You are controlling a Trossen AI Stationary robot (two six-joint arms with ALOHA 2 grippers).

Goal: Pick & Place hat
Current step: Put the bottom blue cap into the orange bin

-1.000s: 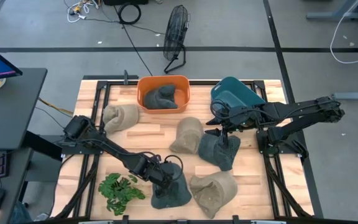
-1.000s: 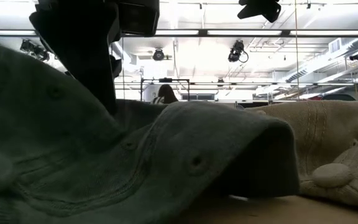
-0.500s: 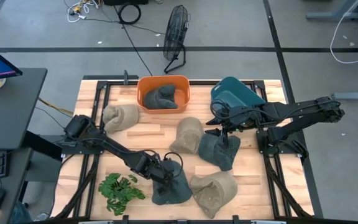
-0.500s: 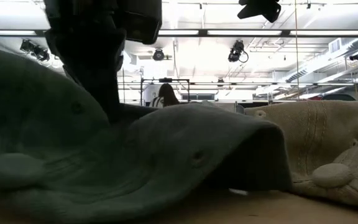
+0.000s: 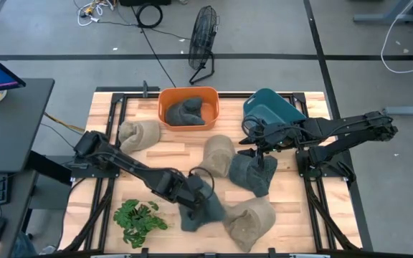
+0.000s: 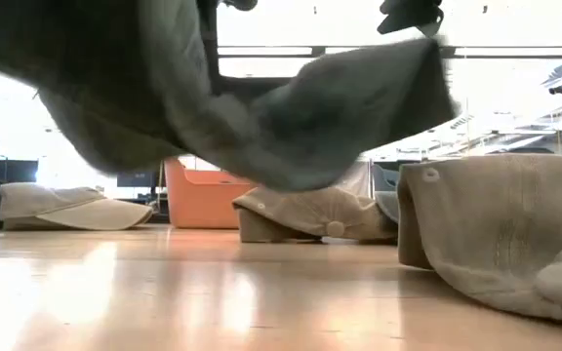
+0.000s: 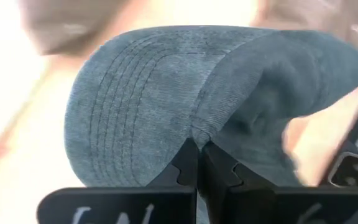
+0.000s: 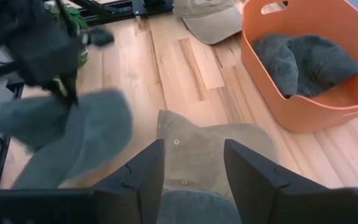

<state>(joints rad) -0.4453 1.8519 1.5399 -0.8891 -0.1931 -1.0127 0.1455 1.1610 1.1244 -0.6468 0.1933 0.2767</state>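
Left hand [image 5: 196, 192], fingers pressed together on a fold of the grey-blue hat [image 5: 203, 208]; in the left wrist view the two dark fingertips [image 7: 197, 163] meet at a pinched crease in the hat's [image 7: 185, 106] crown, the stitched brim spreading away beyond them. In the low view the hat [image 6: 261, 107] hangs clear of the table [image 6: 213, 302], with bare wood visible beneath it. The landmark for all positions is the orange bin [image 5: 188, 107] at the table's far edge. The held hat is well apart from the bin, toward the near edge, just beside a tan hat [image 5: 251, 221] and near a green plant sprig [image 5: 138, 215].

Right hand [image 5: 257, 147], fingers spread with an open gap between them, poised above a second grey-blue hat [image 5: 253, 172] on the bin's right, nearer side. The right wrist view shows its two fingers [image 8: 142, 177] apart over a tan hat [image 8: 213, 152], which sits between this hand and the bin [image 8: 303, 106]. The bin holds a dark grey hat [image 5: 186, 112]. Another tan hat [image 5: 139, 133] lies just left of the bin; a teal container [image 5: 272, 107] stands just to its right.
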